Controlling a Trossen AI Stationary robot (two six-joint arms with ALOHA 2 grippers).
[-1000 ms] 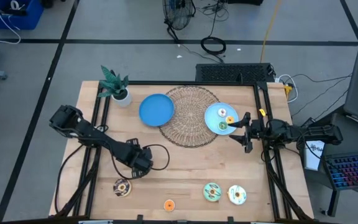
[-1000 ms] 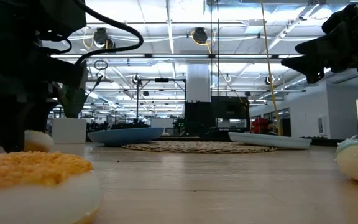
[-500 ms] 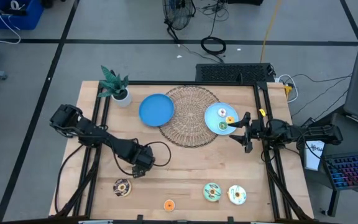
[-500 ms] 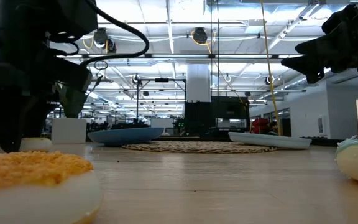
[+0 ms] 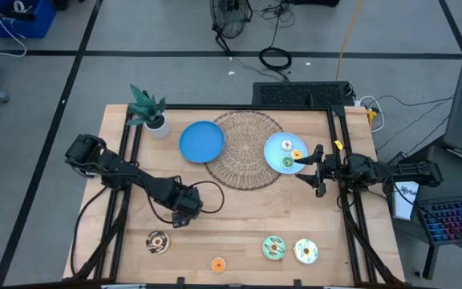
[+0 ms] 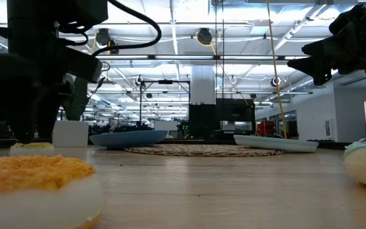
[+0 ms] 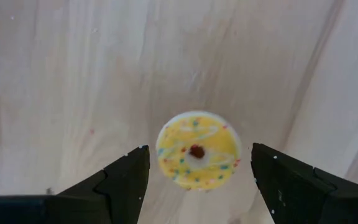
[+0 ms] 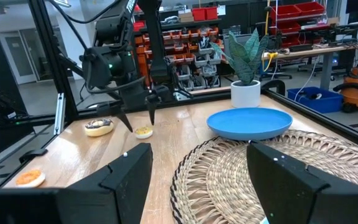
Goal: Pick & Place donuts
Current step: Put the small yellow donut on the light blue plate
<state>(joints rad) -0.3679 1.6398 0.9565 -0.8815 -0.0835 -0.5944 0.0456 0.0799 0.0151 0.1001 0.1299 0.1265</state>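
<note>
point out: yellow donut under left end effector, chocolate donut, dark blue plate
yellow donut (image 7: 197,158): left wrist view, frosted top beside its hole.
chocolate donut (image 5: 157,242): high view, frosted top.
dark blue plate (image 5: 202,141): high view, bare middle.

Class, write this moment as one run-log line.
left gripper: open, over yellow donut, not gripping | right gripper: open, waiting by light blue plate
</note>
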